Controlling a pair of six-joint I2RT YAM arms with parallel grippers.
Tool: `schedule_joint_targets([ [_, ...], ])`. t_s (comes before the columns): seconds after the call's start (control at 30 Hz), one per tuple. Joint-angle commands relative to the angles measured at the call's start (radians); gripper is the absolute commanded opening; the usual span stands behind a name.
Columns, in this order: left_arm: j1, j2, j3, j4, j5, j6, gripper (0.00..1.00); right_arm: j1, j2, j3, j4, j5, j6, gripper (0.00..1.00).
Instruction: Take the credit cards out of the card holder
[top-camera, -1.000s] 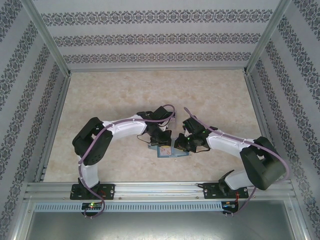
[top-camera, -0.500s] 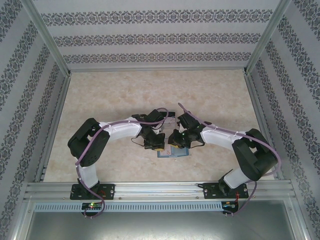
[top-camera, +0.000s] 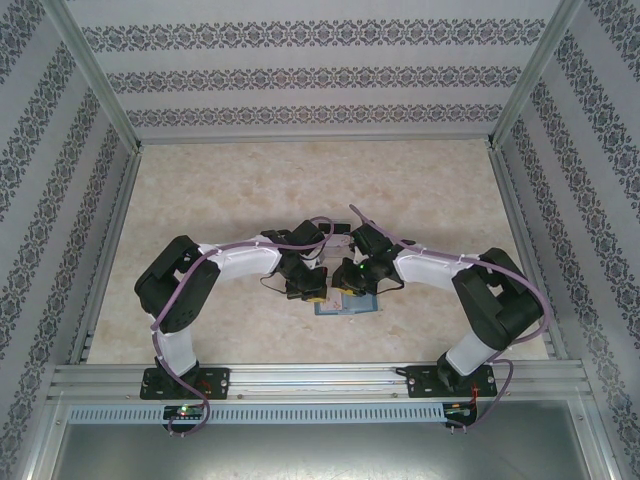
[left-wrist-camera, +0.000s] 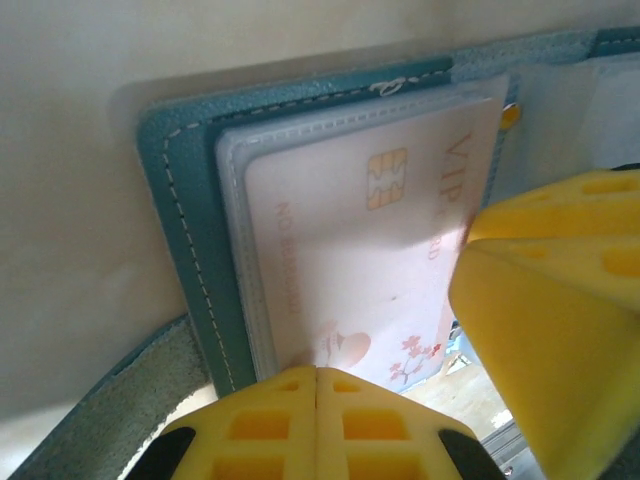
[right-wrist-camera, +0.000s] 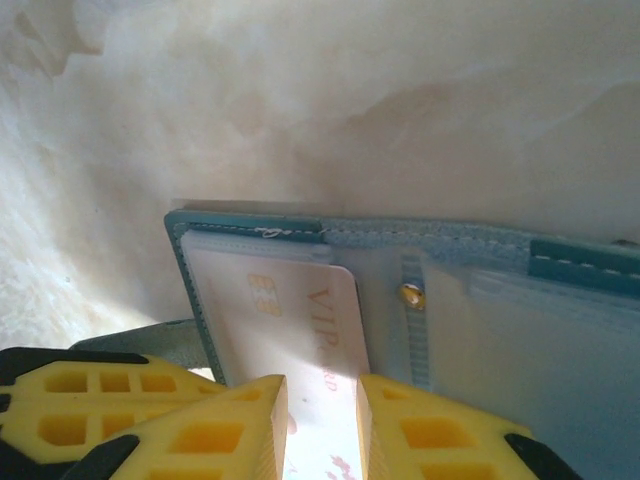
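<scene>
One credit card (left-wrist-camera: 350, 270) seems partway out of the card holder (left-wrist-camera: 180, 200), none free; my left pincer (left-wrist-camera: 316, 420) is together, my right pincer (right-wrist-camera: 320, 400) apart.

left wrist view: card holder (left-wrist-camera: 190, 220) lies open on the pale bench (left-wrist-camera: 60, 200), teal cover with white stitching, strap tab (left-wrist-camera: 110, 400) trailing at lower left. a pinkish-white credit card (left-wrist-camera: 350, 250) sits in the clear sleeve, gold chip (left-wrist-camera: 386, 178) and "vip" lettering facing up, flower print near its lower edge. left gripper (left-wrist-camera: 316, 378) closed, yellow fingertips pressed together at the card's lower edge. a yellow finger (left-wrist-camera: 555, 330) from the other arm overlaps the card's right side.
</scene>
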Motion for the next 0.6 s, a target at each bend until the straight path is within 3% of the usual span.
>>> schedule_joint_targets([
  [0.0, 0.008, -0.004, -0.011, 0.019, 0.015, -0.009, 0.01, 0.012, 0.02, 0.023, -0.009, -0.005, -0.029, 0.25],
  [0.57, 0.009, 0.0, -0.004, -0.003, 0.012, 0.0, 0.02, 0.042, 0.028, 0.098, -0.227, 0.172, -0.111, 0.3],
])
